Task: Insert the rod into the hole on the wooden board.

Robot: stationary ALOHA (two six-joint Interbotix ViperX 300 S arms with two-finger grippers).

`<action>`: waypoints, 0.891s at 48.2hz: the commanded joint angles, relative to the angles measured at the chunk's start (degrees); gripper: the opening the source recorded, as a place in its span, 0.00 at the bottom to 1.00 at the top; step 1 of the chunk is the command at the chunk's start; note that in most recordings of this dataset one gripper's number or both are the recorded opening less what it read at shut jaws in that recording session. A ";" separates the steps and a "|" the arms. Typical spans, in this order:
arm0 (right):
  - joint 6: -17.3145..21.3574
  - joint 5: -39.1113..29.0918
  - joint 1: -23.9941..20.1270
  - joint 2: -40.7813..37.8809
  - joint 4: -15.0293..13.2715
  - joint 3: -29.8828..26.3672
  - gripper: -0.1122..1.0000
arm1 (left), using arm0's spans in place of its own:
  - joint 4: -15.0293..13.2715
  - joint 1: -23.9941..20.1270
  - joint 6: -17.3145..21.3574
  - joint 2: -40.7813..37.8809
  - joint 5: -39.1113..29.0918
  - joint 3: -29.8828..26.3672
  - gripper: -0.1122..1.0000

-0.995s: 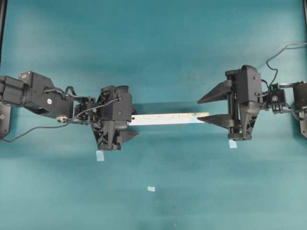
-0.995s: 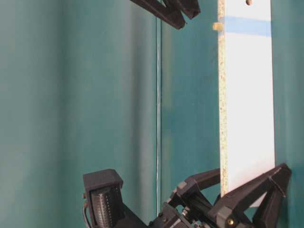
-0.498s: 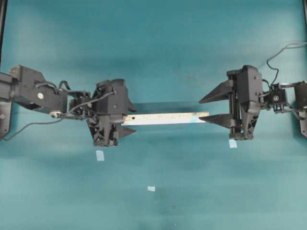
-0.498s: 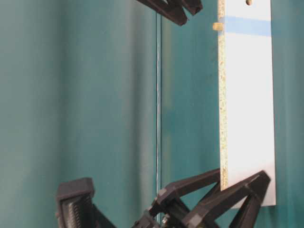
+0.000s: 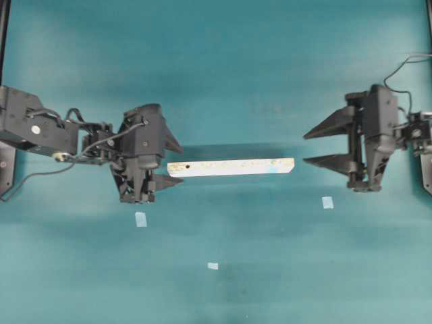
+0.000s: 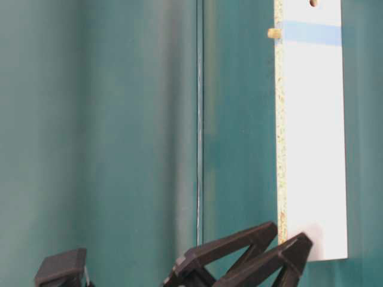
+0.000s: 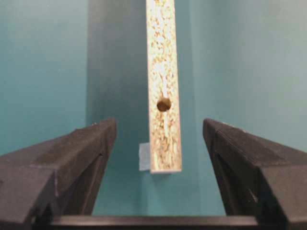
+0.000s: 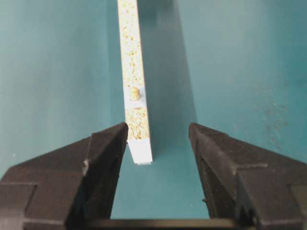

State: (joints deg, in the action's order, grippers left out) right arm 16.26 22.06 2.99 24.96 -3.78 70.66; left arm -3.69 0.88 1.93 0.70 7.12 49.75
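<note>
Particleboard, in the form of a long narrow pale speckled wooden board (image 5: 231, 167), is seen standing on its long edge on the teal table (image 5: 223, 74), midway between the two arms. A tiny cream-coloured wooden rod (image 8: 135, 93) is seated in the hole ringed by a light-blue mark (image 8: 135, 98) near the board's right end, so the hole itself is hidden by the stub; only the protruding tip is seen, also in the table-level view (image 6: 273, 33). A plain dark hole (image 7: 164, 104) is left unfilled near the other end.

The left gripper (image 5: 171, 162) is held with its black fingers spread, one on each side of the board's left end but not gripping it. The right gripper (image 5: 314, 147) is likewise spread wide, with nothing between the fingers, and is set clear of the board's right end.

Small pale-blue tape squares (image 5: 141, 219) lie flat on the table. In the table-level view the left gripper is cut off by the lower edge, and the right gripper is out of that frame.
</note>
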 commanded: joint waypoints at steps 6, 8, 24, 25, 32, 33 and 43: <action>0.09 -2.20 0.79 5.71 -0.09 1.93 0.67 | 0.00 -0.62 -0.09 4.66 0.26 1.41 0.87; 0.09 -2.99 0.79 6.68 -0.09 2.29 0.67 | 0.00 -0.79 -0.09 5.62 0.26 2.02 0.87; 0.09 -6.68 0.88 9.93 -0.09 2.64 0.67 | 0.00 -1.05 0.09 11.07 0.26 6.68 0.87; 0.18 -6.68 0.88 9.93 -0.09 2.64 0.67 | 0.00 -0.97 0.09 11.51 0.26 6.94 0.87; 0.18 -6.68 0.88 9.93 -0.09 2.55 0.67 | 0.00 -1.05 0.00 13.89 0.26 8.96 0.87; 0.26 -6.68 0.88 9.93 -0.09 2.64 0.67 | 0.09 -1.05 0.00 14.15 0.26 9.14 0.87; 0.26 -6.77 0.97 9.93 0.00 2.99 0.67 | 0.00 -1.05 -0.09 15.56 0.26 10.02 0.87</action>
State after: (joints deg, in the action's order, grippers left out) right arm 16.44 15.03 3.78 34.80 -3.78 74.09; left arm -3.69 0.00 1.93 15.21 7.12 60.03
